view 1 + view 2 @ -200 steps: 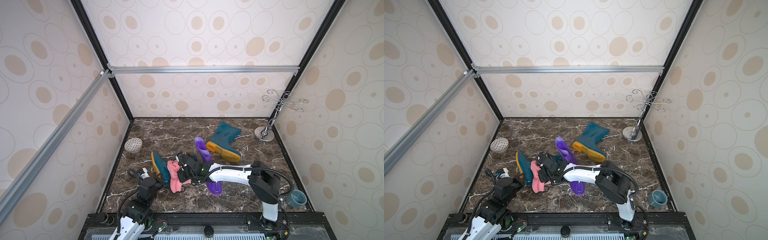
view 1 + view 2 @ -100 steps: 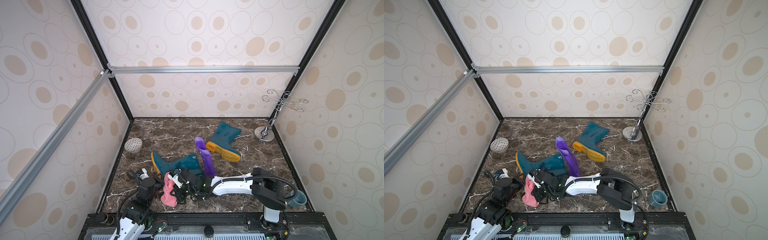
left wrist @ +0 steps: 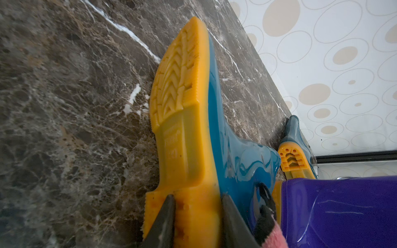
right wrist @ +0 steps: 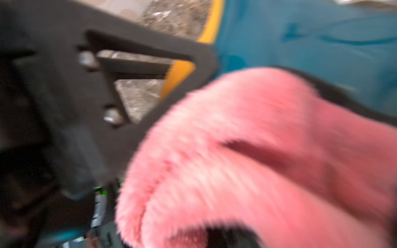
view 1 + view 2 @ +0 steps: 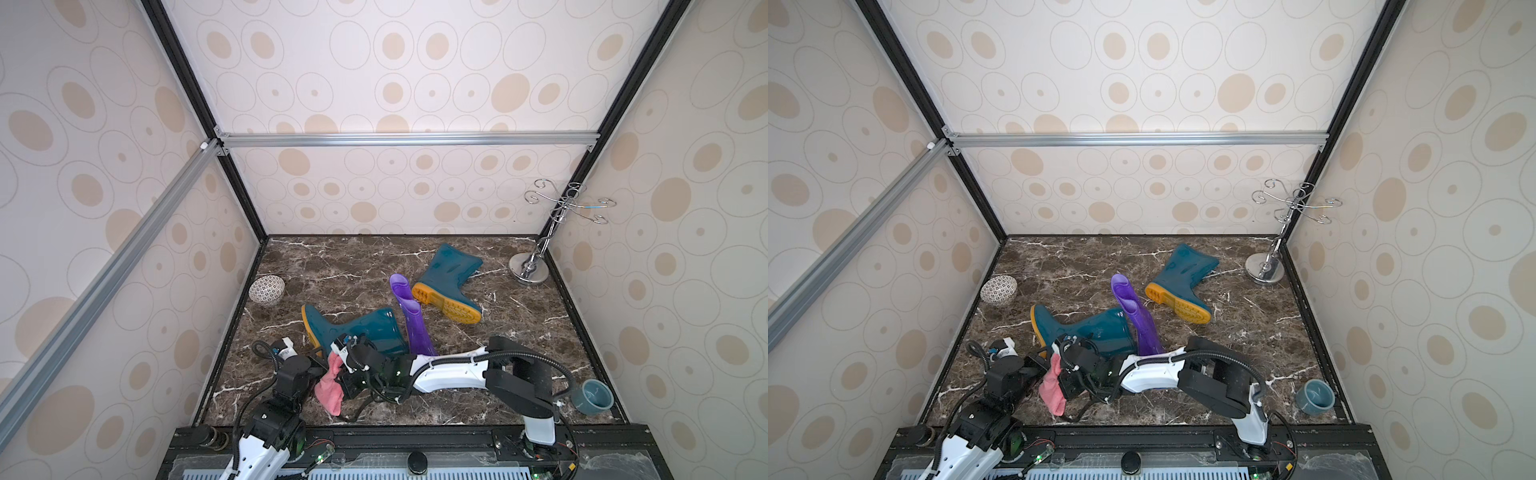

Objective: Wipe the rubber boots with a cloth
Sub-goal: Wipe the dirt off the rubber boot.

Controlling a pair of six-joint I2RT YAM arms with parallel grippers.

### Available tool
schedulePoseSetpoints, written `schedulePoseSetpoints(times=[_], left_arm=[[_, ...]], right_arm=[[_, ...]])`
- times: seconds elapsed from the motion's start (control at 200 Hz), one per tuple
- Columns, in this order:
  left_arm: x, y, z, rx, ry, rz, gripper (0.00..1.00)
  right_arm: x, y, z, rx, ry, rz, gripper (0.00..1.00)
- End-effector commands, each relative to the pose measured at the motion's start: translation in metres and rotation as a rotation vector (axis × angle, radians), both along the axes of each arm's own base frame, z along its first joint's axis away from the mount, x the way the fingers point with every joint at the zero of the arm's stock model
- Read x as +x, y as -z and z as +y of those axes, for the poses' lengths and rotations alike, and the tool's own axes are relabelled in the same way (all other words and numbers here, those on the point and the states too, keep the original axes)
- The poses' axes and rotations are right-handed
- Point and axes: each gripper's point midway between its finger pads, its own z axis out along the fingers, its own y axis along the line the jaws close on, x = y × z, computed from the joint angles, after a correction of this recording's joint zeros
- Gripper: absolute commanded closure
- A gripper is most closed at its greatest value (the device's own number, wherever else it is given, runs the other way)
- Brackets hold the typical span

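- Three boots lay on the brown marble desk.
- The near teal boot was on its side at 7 o'clock from the desk's middle, with its yellow sole facing 9 o'clock and its shaft pointing to 3 o'clock.
- The purple boot lay near the middle, against the near boot's shaft opening.
- The far teal boot lay at 1 o'clock, its sole turned toward 7 o'clock.
- The left end effector was partly closed, its two fingers pinching the heel of the near teal boot's sole.
- The right end effector was fully closed on the pink cloth.
- The cloth hung at 7 o'clock, just beside that heel and between the two arms. Whether it touched the boot could not be told.
- A patterned bowl sat at the 10 o'clock edge, a metal stand in the 2 o'clock corner and a blue cup in the 4 o'clock corner.
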Motion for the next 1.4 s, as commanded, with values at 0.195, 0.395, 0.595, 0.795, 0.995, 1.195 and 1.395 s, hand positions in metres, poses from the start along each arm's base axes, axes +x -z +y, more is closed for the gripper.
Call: schedulePoseSetpoints(times=[0.195,0.395,0.595,0.795,0.995,1.195,1.395], left_arm=[[-0.022,0.042,0.01,0.042,-0.02,0.156,1.0],[-0.022,0.042,0.009,0.043,-0.015,0.156,1.0],[-0.022,0.042,0.009,0.042,-0.018,0.156,1.0],[-0.022,0.041,0.01,0.048,-0.023,0.156,1.0],[-0.022,0.041,0.011,0.051,-0.027,0.152,1.0],[-0.022,0.041,0.012,0.054,-0.028,0.156,1.0],[-0.022,0.042,0.012,0.059,-0.027,0.16,1.0]], right_arm=[[0.06,0.007,-0.082,-0.19,0.314,-0.095,1.0],[0.036,-0.004,-0.027,-0.056,0.12,0.013,1.0],[-0.003,-0.044,0.038,0.081,-0.035,-0.011,1.0],[0.008,-0.041,0.018,0.041,0.059,-0.051,1.0],[0.051,-0.007,-0.067,-0.162,0.302,-0.103,1.0],[0.083,-0.005,-0.127,-0.287,0.397,-0.161,1.0],[0.092,-0.017,-0.133,-0.324,0.362,-0.224,1.0]])
